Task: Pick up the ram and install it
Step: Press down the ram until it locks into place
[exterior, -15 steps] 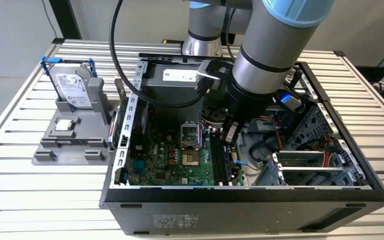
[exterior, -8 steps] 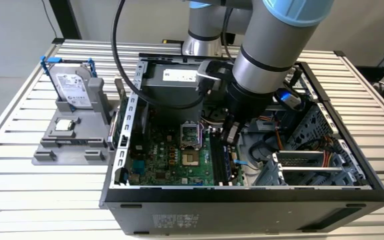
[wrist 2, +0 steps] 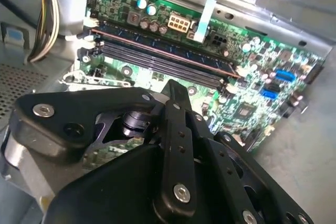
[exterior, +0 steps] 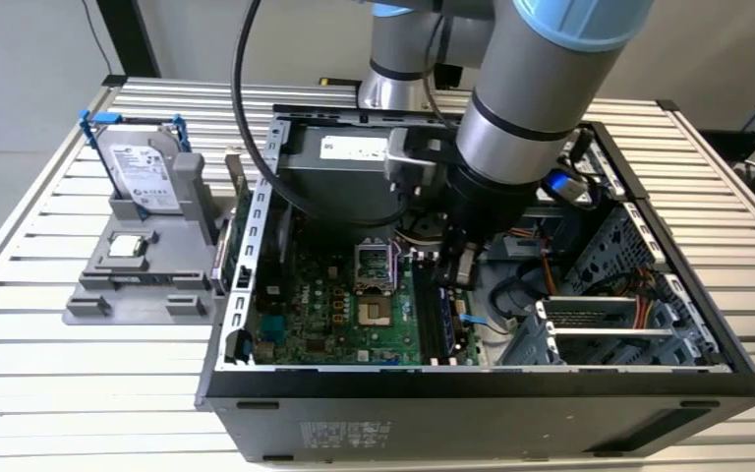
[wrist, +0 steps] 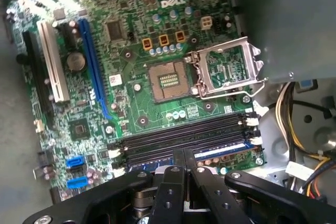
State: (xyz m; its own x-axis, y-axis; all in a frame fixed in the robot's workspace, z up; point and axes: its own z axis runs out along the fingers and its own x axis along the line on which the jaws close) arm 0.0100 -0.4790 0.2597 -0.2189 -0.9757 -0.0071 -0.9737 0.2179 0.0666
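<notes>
The ram (wrist: 220, 149) lies in the outermost of the black memory slots (wrist: 178, 139), beside the motherboard's edge, a white label on its side. In the second wrist view the ram (wrist 2: 157, 44) is a dark blue strip with a copper edge, behind the empty slots (wrist 2: 157, 61). My gripper (wrist: 184, 153) hangs inside the open computer case, just over these slots. Its black fingers are shut together, with nothing visible between them. I cannot tell whether the tips touch the ram. In the exterior view the gripper (exterior: 456, 270) is low over the slots (exterior: 433, 320).
The open CPU socket (wrist: 226, 72) lies beside the slots. A dark power supply (exterior: 351, 167) and cable bundles (wrist: 299, 124) crowd the arm. A drive cage (exterior: 601, 324) stands at the exterior view's right. A silver hard drive (exterior: 142, 167) rests on a grey stand (exterior: 142, 285) outside the case.
</notes>
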